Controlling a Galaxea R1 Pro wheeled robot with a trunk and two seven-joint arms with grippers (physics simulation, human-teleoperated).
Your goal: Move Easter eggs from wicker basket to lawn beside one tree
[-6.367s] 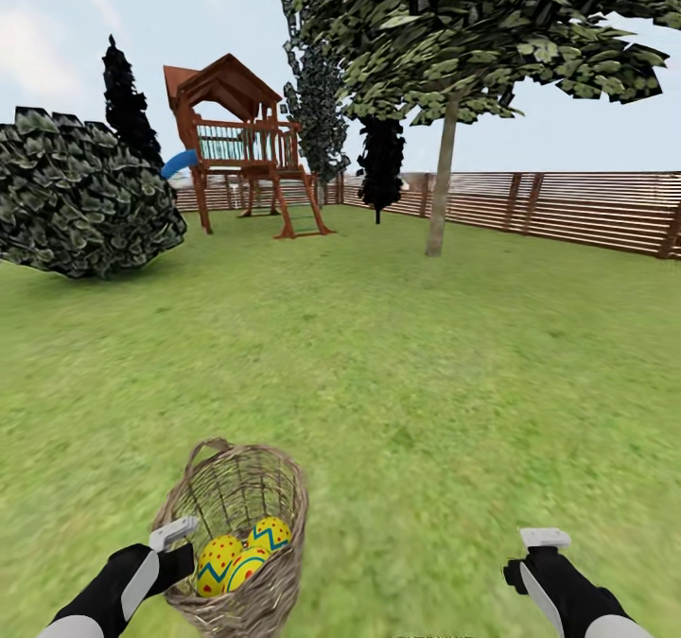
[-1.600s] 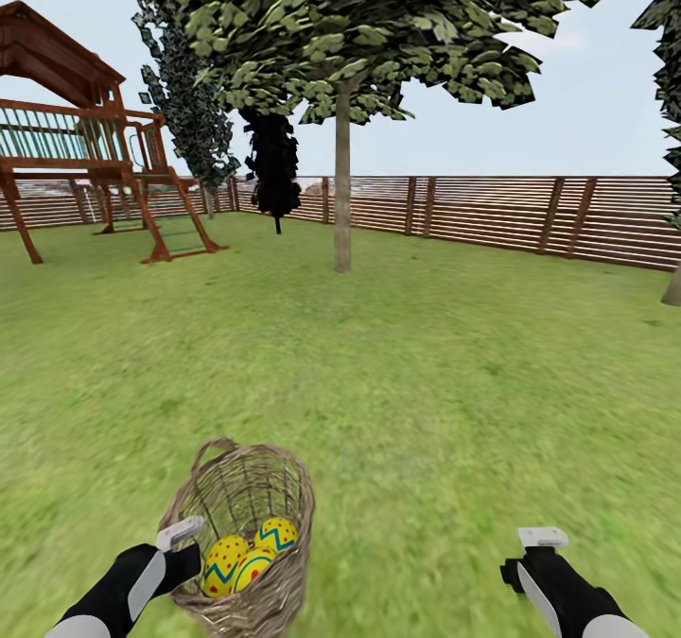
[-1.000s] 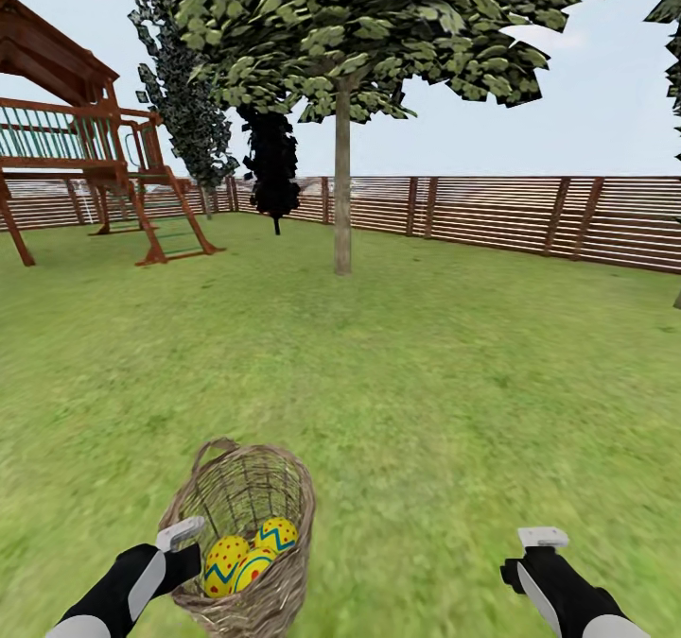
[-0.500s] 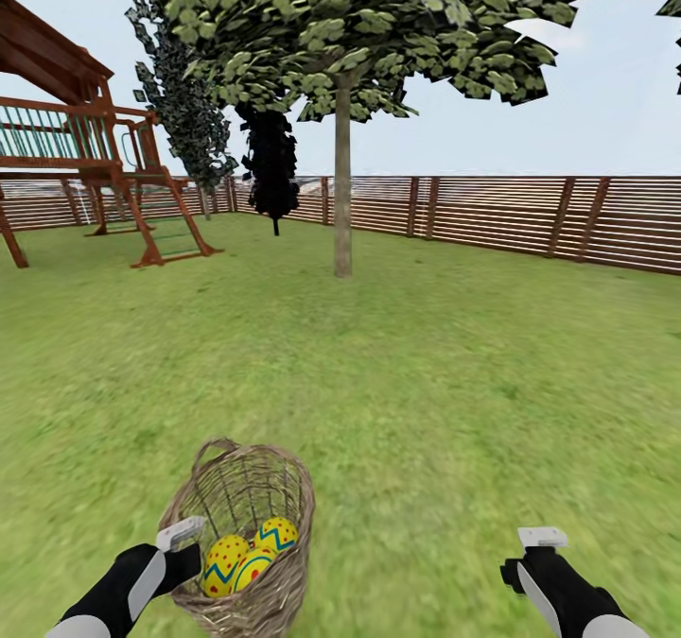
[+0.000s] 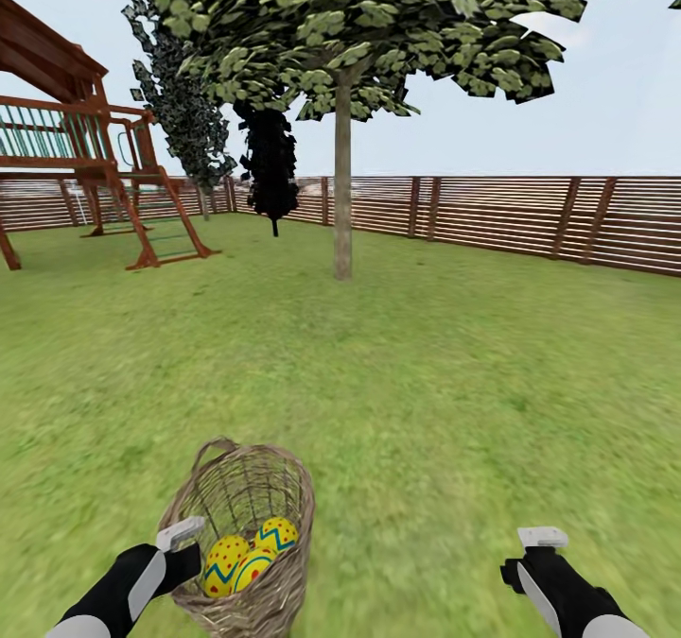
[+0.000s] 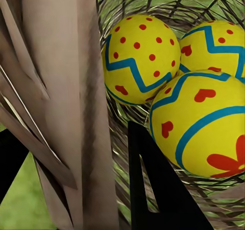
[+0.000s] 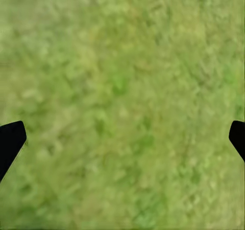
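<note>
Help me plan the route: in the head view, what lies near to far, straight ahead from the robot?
wicker basket with the three Easter eggs → lawn → tree → fence

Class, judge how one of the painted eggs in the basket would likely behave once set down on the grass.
The eggs look smooth and rounded, so one would probably roll if nudged. Their glossy shells may slip between the fingers. The flat lawn should slow rolling.
</note>
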